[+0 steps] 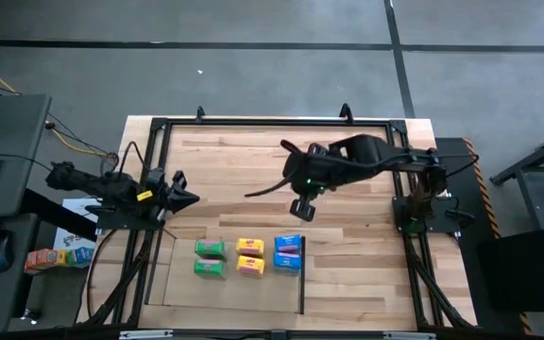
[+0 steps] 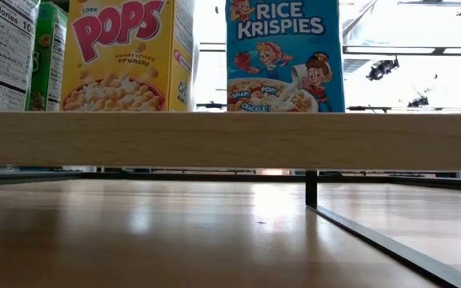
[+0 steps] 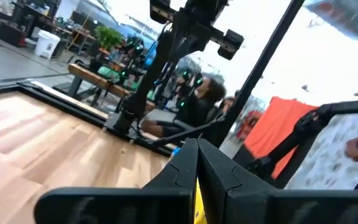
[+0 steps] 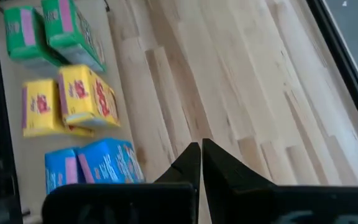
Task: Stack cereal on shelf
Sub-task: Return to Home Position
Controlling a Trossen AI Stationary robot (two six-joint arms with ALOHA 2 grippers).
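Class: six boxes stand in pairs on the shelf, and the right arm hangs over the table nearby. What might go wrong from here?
1. The right pincer hangs close to the blue boxes; a low swing might knock them over.
2. One yellow box sits skewed against its partner, so the pair may count as misaligned, or tip if nudged.
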